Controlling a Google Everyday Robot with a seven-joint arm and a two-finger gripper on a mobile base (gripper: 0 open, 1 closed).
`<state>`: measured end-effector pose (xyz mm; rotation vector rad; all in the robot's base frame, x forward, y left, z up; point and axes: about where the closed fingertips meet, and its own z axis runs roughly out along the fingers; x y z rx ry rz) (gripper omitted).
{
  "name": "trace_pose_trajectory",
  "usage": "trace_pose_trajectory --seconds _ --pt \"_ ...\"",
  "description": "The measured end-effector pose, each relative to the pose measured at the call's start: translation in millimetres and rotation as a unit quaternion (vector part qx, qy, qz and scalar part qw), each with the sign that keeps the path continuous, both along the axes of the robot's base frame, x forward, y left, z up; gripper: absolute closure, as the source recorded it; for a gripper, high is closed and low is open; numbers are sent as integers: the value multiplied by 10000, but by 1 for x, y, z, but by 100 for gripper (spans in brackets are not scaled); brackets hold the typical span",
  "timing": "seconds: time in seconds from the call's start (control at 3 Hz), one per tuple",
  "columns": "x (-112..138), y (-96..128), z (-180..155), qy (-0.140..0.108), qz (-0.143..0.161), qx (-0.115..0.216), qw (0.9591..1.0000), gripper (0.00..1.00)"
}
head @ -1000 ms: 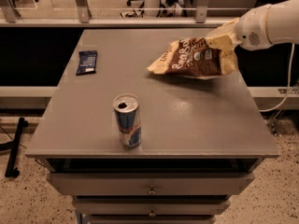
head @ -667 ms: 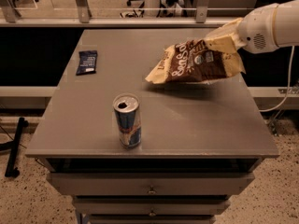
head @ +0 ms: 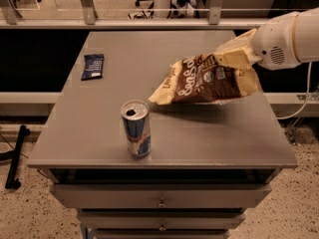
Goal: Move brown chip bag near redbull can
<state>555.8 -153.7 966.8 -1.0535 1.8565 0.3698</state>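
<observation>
The brown chip bag [head: 207, 81] with cream edges and white lettering hangs in the air over the right half of the grey table [head: 89, 133], tilted with its left end lowest. My gripper [head: 238, 54] is shut on the bag's upper right edge; the white arm comes in from the right. The redbull can [head: 135, 128], blue and silver with an open silver top, stands upright near the table's front edge, left of centre. The bag's lower left corner is a short way up and to the right of the can, apart from it.
A small flat dark blue packet [head: 93, 65] lies at the table's left side towards the back. Drawers [head: 162, 201] sit below the tabletop. A metal rail and chair legs stand behind the table. A cable runs down at the right.
My gripper has carried the bag through the air, forward and left towards the can. The can and the blue packet have not moved.
</observation>
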Motion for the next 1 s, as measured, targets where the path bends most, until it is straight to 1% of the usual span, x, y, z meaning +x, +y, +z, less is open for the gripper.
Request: trace_pose_trajectory --seconds 0.33,0.67,1.0 --pt "-17 9 -12 238 -72 -5 9997 100" --pt "-28 16 -24 441 -104 -6 9990 100" --pt "-37 20 -32 586 -122 -8 9982 100"
